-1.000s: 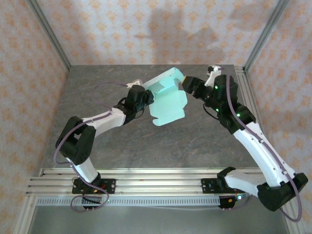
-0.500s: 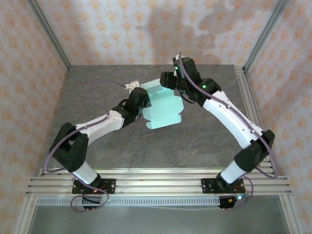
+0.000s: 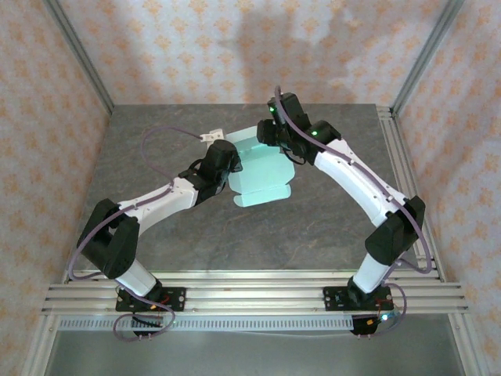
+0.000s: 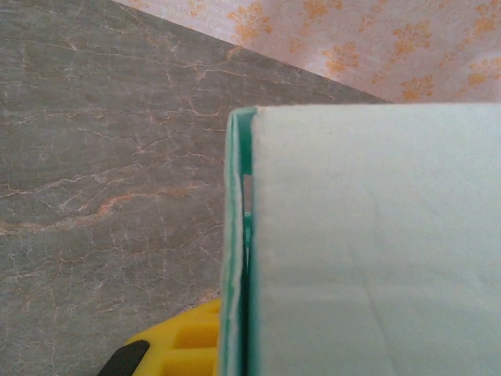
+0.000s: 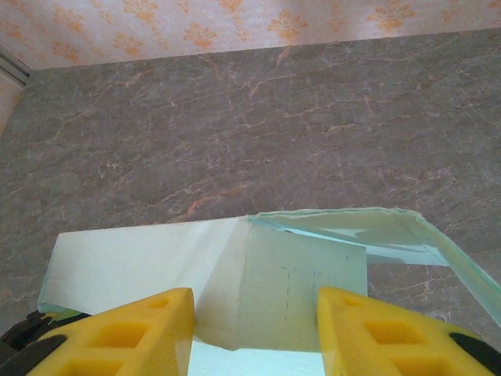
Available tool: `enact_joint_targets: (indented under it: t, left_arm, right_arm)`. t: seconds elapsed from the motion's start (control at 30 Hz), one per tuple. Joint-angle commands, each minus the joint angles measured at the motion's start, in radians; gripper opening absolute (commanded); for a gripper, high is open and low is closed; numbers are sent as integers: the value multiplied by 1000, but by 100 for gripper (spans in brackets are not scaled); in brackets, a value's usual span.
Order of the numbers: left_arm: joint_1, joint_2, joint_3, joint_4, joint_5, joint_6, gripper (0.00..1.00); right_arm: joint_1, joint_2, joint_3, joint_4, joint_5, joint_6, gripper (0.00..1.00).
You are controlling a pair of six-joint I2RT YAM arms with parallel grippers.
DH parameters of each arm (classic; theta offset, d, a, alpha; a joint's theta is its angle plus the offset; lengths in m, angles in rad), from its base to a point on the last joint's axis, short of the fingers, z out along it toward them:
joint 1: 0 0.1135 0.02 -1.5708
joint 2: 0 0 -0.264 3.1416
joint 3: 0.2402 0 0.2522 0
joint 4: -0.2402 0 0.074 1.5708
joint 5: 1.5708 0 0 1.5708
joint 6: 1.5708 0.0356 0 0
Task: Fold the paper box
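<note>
Left end effector (image 3: 230, 163) grips the paper box (image 3: 263, 177)

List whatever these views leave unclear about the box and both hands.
- Left hand grip: top view, its wrist covers the fingertips; left wrist view, the paper box hides all but one finger.
- Right hand contact with the box: right wrist view, cut off by the bottom edge.

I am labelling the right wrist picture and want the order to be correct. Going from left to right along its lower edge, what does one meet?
A yellow finger → the paper box, its folded panel standing between the fingers → the other yellow finger.
</note>
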State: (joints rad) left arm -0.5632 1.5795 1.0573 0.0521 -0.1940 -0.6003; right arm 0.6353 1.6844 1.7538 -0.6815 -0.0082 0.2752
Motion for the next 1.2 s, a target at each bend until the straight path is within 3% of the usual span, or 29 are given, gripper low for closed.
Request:
enact_joint_targets:
  t: [0.0,0.2,0.43,0.53,0.63,0.67,0.77,0.87,1.03,1.17]
  left_arm:
    - [-8,-32,9,-8,-5,19,0]
    - [-8,-34,0,-15,-3,17,0]
    - [-9,-29,3,-17,3,19,0]
    - [-7,-26,6,-19,5,20,0]
    - [-7,-26,6,-20,4,20,0]
    - [-7,-26,5,-21,4,20,0]
    - [-8,-21,9,-26,3,19,0]
    - [-7,-11,16,-36,7,19,0]
    - [-2,4,18,-35,49,14,0]
    - [2,4,17,-28,85,19,0]
  right_arm:
    - [-12,14,41,-13,-11,19,38]
    - [-16,29,44,-8,-35,32,21]
    - [-21,39,55,-16,-56,36,12]
    - [-22,45,66,-31,-48,32,1]
    - [-22,42,68,-32,-37,30,0]
    - [-21,40,69,-33,-32,27,2]
    - [-21,24,67,-29,-20,19,25]
    - [-21,-29,25,21,-21,8,36]
    - [-33,-173,-102,111,18,-1,41]
    - [-102,-310,-238,194,-9,17,42]
